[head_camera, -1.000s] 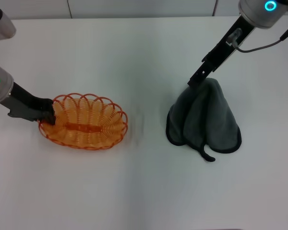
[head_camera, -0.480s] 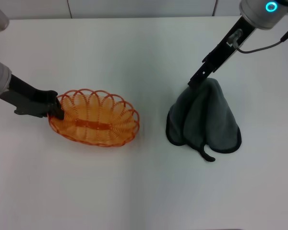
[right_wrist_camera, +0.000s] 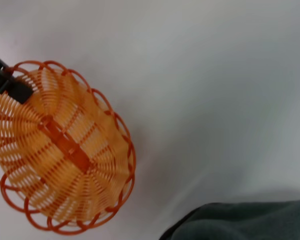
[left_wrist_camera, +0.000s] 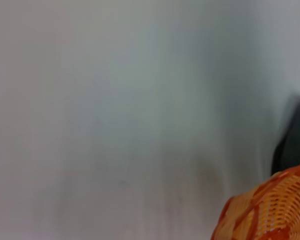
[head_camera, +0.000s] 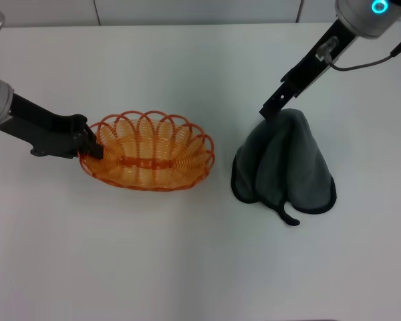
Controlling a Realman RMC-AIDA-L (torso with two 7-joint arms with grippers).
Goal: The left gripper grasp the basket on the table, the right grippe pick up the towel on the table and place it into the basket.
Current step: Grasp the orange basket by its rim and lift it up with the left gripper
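Basket [head_camera: 147, 152] has slid right across the table [head_camera: 187, 267] toward the towel [head_camera: 284, 167], left claw [head_camera: 90, 144] clamped on its rim; right claw [head_camera: 271, 110] pinches the towel's peak, shortening the carry.

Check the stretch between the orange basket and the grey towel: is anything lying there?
Nothing: only bare white table separates the orange wire basket from the grey towel, as the head and right wrist views show.

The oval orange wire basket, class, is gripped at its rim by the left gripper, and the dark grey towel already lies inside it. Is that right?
Not quite. The oval orange wire basket is gripped at its rim by the left gripper, but the dark grey towel is not inside it: it sits on the white table beside the basket, apart from it, as the head view shows.
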